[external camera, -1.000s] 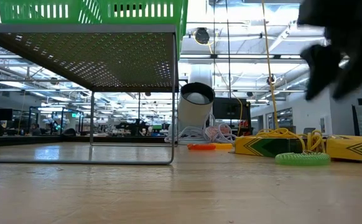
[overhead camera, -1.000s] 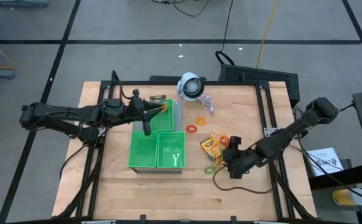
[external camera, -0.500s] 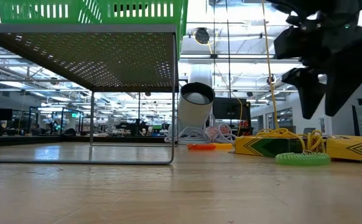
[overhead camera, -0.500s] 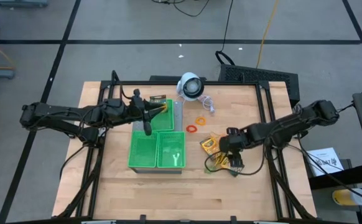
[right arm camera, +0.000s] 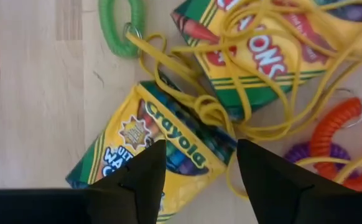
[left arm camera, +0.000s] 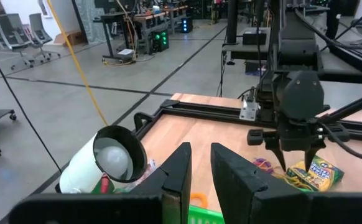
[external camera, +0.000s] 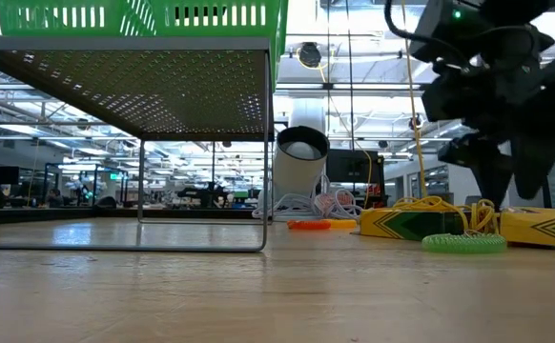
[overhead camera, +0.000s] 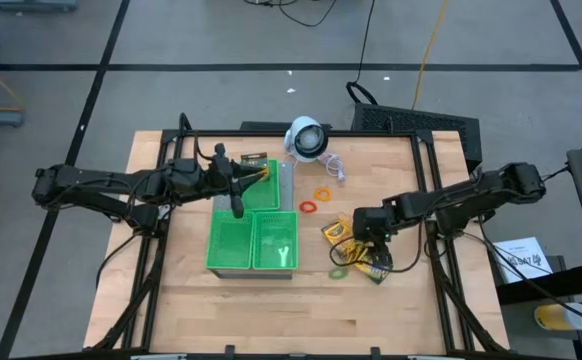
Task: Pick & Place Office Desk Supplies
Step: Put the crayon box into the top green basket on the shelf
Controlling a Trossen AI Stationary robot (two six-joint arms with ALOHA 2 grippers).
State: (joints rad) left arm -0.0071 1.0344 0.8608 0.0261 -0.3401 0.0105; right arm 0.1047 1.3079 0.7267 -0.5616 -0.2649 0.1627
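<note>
Crayon box (right arm camera: 145, 144): light, stiff card, tangled under yellow bands (right arm camera: 231, 118); pinch short sides. Right gripper (right arm camera: 196, 171) open astride; left gripper (left arm camera: 198, 171) nearly shut, empty.

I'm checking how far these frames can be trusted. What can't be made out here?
- Left gripper: high view too small, but own wrist view shows both fingertips; holding nothing.
- Crayon box: right wrist view, near end hidden behind the right gripper.
- Tray contents: low view sees only its underside.

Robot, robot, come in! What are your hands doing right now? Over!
Right hand open, fingers either side of a crayon box. Left hand waits over the green trays, gripping nothing visible. Tangled yellow rubber bands lie across the boxes.
</note>
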